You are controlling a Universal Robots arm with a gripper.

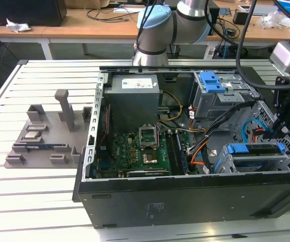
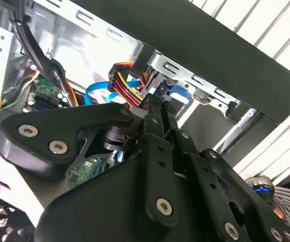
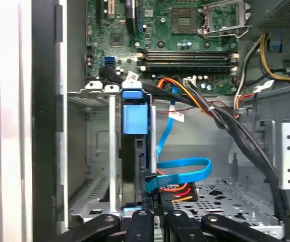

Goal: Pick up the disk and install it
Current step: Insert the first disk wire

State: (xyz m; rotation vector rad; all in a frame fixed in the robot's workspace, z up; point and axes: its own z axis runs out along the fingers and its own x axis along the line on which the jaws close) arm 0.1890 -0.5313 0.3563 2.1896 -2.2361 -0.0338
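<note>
The disk [image 3: 135,151] stood on edge in its bay, long axis running twelve-to-six in the first wrist view, blue rail uppermost. The gripper [image 3: 155,224] sat at its six-o'clock end; fingers nearly closed, whether on anything unclear.

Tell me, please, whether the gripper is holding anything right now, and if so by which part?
Whether it is holding anything, and by which part, cannot be told. The gripper is down inside the computer case, at the end of the blue-railed disk in the drive cage, with its fingers nearly closed, but whether anything is between them is unclear.
</note>
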